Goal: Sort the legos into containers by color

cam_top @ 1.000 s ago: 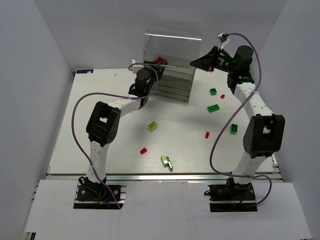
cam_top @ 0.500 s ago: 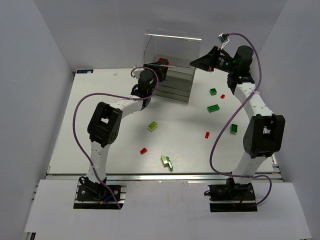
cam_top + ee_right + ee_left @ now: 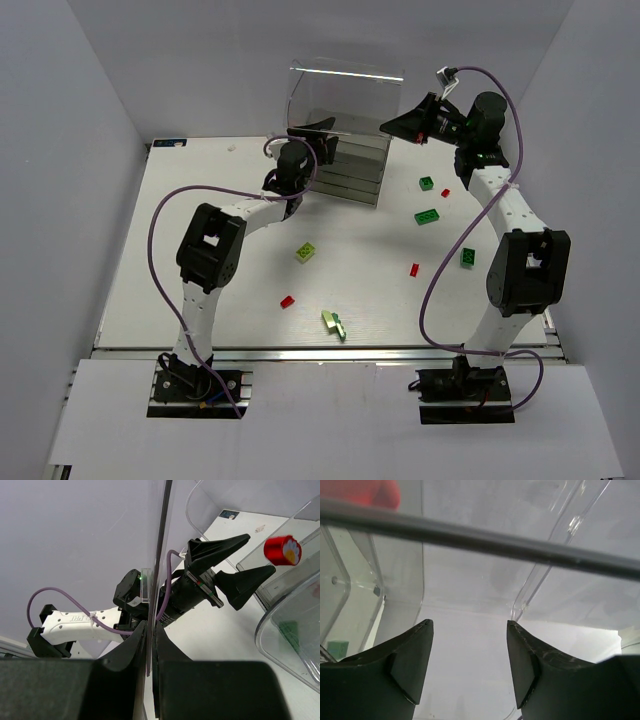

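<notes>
Loose legos [image 3: 427, 216] — three green, three red, two yellow-green.

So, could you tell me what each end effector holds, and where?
The right end effector pinches the clear container by its thin edge; the left end effector is open, empty.

At table [image 3: 370, 285] rear centre, containers [image 3: 345, 112] — legos [image 3: 427, 216] scattered before and right of them.
</notes>
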